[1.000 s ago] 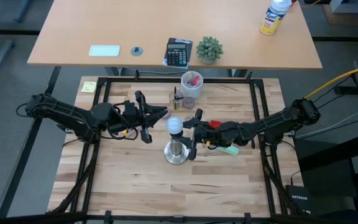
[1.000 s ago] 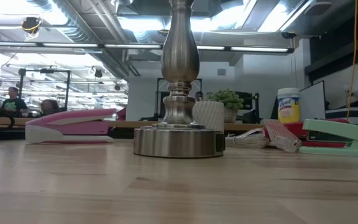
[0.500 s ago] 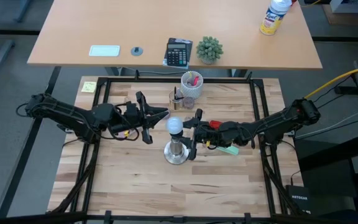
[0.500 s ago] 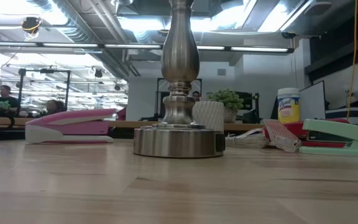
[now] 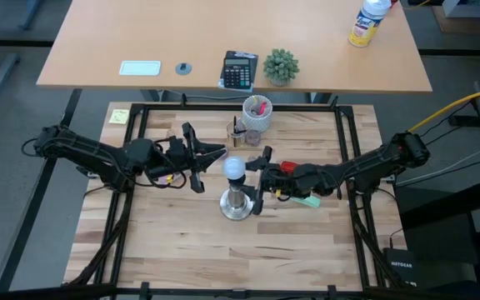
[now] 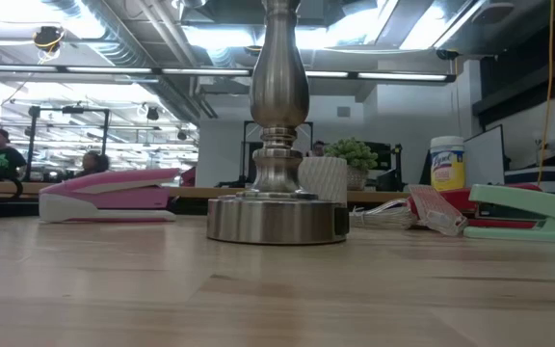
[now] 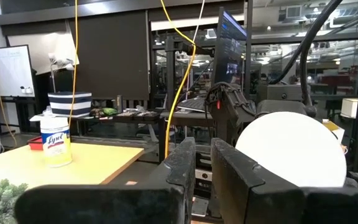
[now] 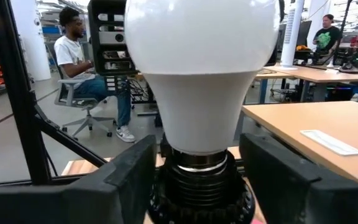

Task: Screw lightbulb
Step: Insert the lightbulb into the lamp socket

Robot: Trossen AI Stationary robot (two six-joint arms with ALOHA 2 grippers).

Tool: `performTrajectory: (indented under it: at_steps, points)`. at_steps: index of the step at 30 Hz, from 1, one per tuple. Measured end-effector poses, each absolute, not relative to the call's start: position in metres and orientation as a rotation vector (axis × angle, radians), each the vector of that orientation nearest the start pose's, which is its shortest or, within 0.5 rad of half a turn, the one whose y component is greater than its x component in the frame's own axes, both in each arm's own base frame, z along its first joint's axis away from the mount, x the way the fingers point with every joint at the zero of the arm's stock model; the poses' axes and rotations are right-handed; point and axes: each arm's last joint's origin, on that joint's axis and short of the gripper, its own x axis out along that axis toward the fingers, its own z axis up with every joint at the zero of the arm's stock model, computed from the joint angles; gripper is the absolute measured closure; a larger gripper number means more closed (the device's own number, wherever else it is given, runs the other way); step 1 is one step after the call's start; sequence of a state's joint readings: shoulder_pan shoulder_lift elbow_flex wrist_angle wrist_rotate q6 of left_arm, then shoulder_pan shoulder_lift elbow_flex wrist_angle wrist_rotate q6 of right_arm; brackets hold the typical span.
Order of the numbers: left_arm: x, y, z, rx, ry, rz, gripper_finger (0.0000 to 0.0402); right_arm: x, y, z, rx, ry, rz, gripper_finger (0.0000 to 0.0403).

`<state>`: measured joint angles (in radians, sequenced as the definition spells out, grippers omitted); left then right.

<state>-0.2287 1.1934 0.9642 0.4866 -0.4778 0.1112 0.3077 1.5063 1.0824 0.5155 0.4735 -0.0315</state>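
Note:
The white frosted lightbulb [image 5: 235, 169] sits upright with its screw base in the black collar [image 8: 197, 190] at the top of the silver metal stand [image 6: 277, 193]. The stand rests by its round base [image 5: 237, 206] mid-table. My right gripper [image 5: 259, 179] reaches in level from the table's right. It is open, one finger [image 8: 126, 171] on each side of the bulb's neck [image 8: 197, 118], with a narrow gap on each side. My left gripper [image 5: 211, 162] hovers just left of the bulb [image 7: 291, 149], shut on nothing.
A pink stapler [image 6: 109, 193] lies left of the stand and a green stapler [image 6: 528, 212] lies right of it, under my right arm. A cup of pens [image 5: 257, 112] and a small glass [image 5: 237, 132] stand at the far edge. A yellow note [image 5: 120, 116] lies far left.

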Motion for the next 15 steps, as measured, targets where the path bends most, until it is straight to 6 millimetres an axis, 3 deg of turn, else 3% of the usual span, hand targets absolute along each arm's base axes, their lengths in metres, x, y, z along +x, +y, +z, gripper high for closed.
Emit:
performTrajectory:
  at_steps: [6, 15]
  points:
    - [0.2615, -0.0472, 0.3754, 0.021, -0.227, 0.261, 0.0357, 0.3319, 0.0914, 0.3297, -0.009, -0.083, -0.174, 0.0127]
    - [0.2617, -0.0472, 0.3748, 0.023, -0.222, 0.260, 0.0357, 0.3318, 0.0914, 0.3302, -0.023, -0.087, -0.175, 0.0121]
